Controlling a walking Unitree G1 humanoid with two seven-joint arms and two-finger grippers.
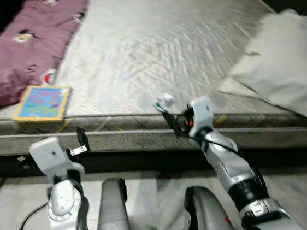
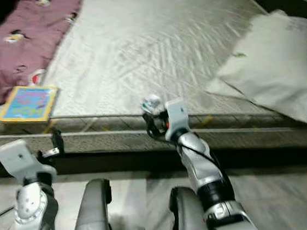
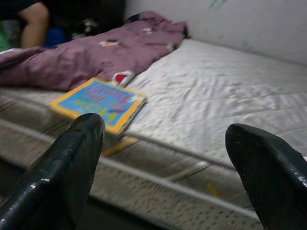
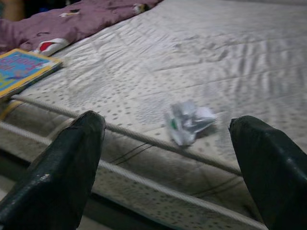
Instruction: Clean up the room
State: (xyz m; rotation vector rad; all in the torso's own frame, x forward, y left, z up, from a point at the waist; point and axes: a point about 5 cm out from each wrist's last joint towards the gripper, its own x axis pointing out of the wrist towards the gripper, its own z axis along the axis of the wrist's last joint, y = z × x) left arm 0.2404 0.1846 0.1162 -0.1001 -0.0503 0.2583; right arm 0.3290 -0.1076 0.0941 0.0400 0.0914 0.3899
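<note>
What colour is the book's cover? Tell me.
The book is blue with a yellow border; left wrist view.

A bed [image 1: 162,42] lies ahead, past both tools. On it, a blanket [image 1: 20,46] lies at 10 o'clock, a book [image 1: 42,103] at its near edge, a crumpled wrapper [image 1: 165,100] at 12 o'clock by the front edge, and a pillow [image 1: 282,63] at 2 o'clock. The right tool [image 1: 169,119] sits just before the wrapper, the left tool [image 1: 82,140] below the book.
</note>
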